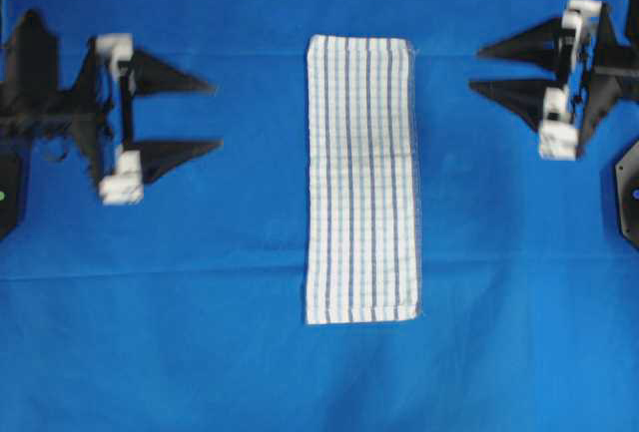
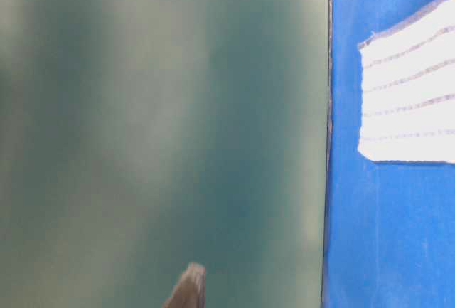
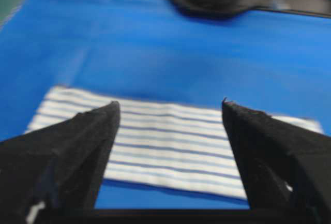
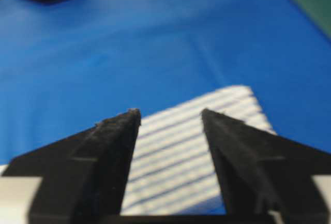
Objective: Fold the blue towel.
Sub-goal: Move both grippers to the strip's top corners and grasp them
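Two tools, left (image 1: 215, 113) and right (image 1: 481, 69), spread, clear of blue towel (image 1: 360, 179); flat blue sheet (image 1: 200, 332) covers table.

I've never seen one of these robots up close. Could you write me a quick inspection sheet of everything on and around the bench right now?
Surface: bright-blue sheet covering the table, faint creases.
Job's things: blue towel, white with thin blue stripes, lying flat as a long narrow strip in the middle, touched by nothing.
Clutter: nothing seen.
Grippers: left gripper open, empty, pointing at the towel from the left side; right gripper open, empty, facing it from the right side. Both apart from the cloth.
Cables: nothing clearly seen; the images are blurred.
Surroundings: dull green surface beyond the table edge in the table-level view; dark arm bases at the overhead view's side edges.
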Action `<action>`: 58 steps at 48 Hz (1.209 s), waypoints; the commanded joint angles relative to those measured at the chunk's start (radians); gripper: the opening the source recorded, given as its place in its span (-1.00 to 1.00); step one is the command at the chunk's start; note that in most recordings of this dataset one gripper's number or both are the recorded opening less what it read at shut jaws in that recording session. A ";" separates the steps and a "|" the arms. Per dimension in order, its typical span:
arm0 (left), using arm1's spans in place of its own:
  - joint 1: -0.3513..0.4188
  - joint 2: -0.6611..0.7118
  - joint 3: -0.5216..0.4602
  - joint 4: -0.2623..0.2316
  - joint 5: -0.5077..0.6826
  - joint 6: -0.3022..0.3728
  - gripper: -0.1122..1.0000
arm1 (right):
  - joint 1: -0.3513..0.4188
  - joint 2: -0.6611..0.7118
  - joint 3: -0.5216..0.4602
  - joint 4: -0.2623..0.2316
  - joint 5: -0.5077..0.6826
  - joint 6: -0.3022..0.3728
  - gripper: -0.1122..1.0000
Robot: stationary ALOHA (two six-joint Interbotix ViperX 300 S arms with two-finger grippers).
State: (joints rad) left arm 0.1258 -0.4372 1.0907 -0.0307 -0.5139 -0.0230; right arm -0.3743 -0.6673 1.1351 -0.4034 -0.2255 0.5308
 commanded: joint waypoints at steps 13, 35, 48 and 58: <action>0.196 0.370 -0.209 0.000 -0.012 0.005 0.81 | -0.178 0.310 -0.103 -0.020 -0.008 -0.014 0.39; 0.281 0.764 -0.436 0.000 -0.021 0.003 0.81 | -0.252 0.744 -0.250 -0.018 -0.115 -0.063 0.39; 0.304 0.827 -0.465 0.000 -0.021 0.003 0.79 | -0.262 0.842 -0.295 -0.017 -0.123 -0.075 0.39; 0.304 0.834 -0.459 0.000 -0.015 0.003 0.43 | -0.245 0.844 -0.285 -0.014 -0.117 -0.075 0.29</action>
State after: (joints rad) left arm 0.4310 0.4096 0.6259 -0.0307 -0.5246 -0.0199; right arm -0.6335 0.1871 0.8514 -0.4203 -0.3436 0.4525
